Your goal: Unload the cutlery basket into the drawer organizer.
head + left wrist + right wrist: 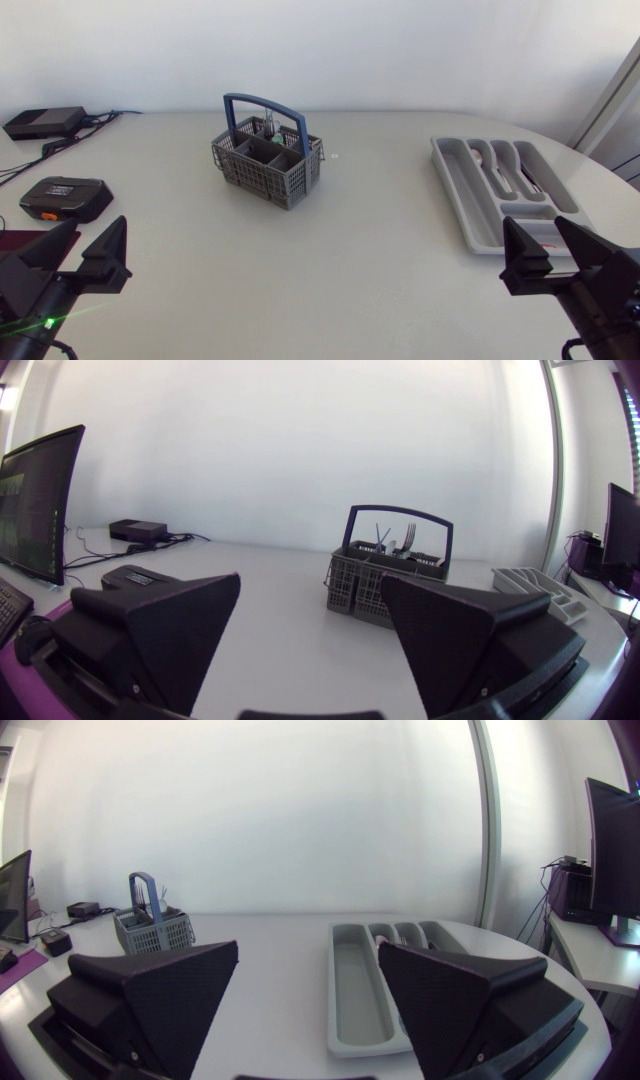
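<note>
White table [380, 250]: grey basket [262, 180] centre-left, organizer [468, 200] right, black device [65, 198] left.

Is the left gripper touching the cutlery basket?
Apart. The head view shows bare table between the left gripper and the cutlery basket.

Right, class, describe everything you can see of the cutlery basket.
The cutlery basket is grey latticed plastic, split into compartments, with a blue arched handle. It stands upright on the pale table, towards its far side, apart from everything else. A few pieces of cutlery stick up from it, forks among them.
</note>
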